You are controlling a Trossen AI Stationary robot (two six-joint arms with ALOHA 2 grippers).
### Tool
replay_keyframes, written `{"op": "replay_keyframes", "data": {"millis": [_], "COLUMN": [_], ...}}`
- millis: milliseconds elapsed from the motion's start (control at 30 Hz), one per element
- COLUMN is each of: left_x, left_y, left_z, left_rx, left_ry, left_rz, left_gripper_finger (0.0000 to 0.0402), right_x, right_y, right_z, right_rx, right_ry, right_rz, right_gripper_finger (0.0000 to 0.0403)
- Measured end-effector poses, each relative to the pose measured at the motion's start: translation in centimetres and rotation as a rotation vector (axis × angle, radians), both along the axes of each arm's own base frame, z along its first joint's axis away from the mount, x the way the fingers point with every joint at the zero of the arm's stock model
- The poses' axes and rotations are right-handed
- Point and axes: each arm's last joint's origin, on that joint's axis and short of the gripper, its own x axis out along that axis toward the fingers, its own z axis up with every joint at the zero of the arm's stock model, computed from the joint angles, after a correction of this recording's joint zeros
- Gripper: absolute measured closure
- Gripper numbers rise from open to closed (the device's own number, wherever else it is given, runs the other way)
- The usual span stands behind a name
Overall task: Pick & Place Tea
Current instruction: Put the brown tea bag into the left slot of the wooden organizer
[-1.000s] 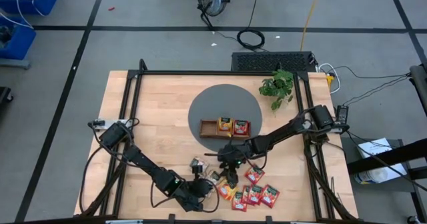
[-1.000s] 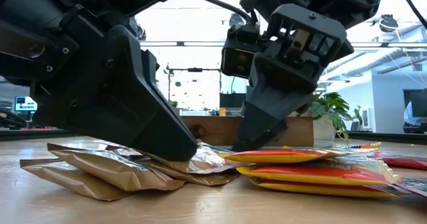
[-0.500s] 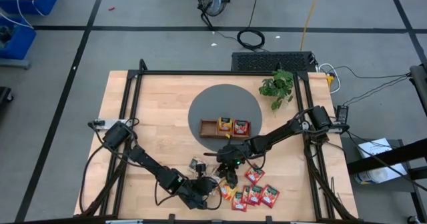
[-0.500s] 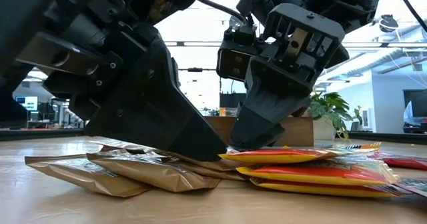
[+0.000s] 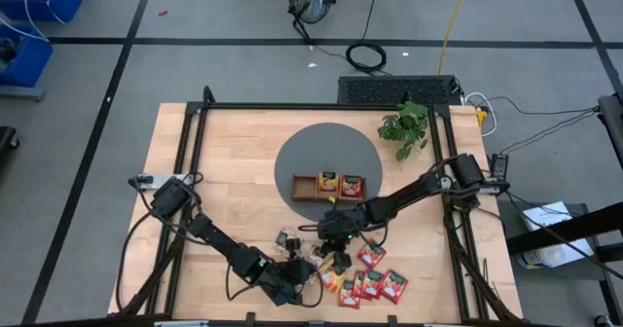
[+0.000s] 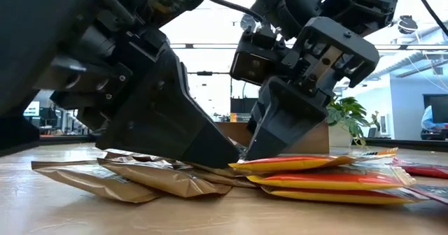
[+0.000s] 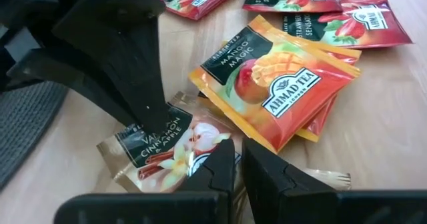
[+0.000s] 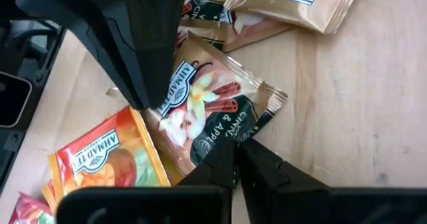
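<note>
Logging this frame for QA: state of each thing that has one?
Left gripper: down at the sachet pile, fingers shut.
Right gripper: down at the same pile, fingers shut.
Vanilla cinnamon sachet: flat on the table, sealed.
Mango sachet: lying on top of another sachet, sealed.
Wooden tray: two sachets inside, one compartment bare.

Orange-yellow sachet (image 7: 280,84): "AHMAD TEA" on white banner, "MANGO MAGIC" on dark green top. Cream sachet (image 7: 167,147): "VANILLA CINNAMON & APPLE", partly hidden; right wrist view shows "CINN… & APPLE" (image 8: 213,111). Red sachets' (image 7: 347,21) print partly readable.
</note>
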Motion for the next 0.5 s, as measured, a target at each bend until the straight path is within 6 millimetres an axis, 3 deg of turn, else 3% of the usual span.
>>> {"op": "replay_keyframes", "data": {"millis": [267, 500], "left_x": [-1.2, -3.5], "left_y": [-1.4, -3.7], "left_z": [1.8, 6.6], "left_rx": [0.089, 0.092], "left_ry": [-0.064, -0.192], "left_rz": [-0.036, -0.085], "left_gripper_finger": [0.0364, 0.0364], "right_x": [-0.1, -0.9], "right_y": [-0.2, -0.3], "right_z": [2.9, 5.7], "right_rx": [-0.038, -0.109], "right_ry": [-0.112, -0.192], "right_rz": [0.05, 0.085], "right_gripper_finger": [0.0402, 0.0402]}}
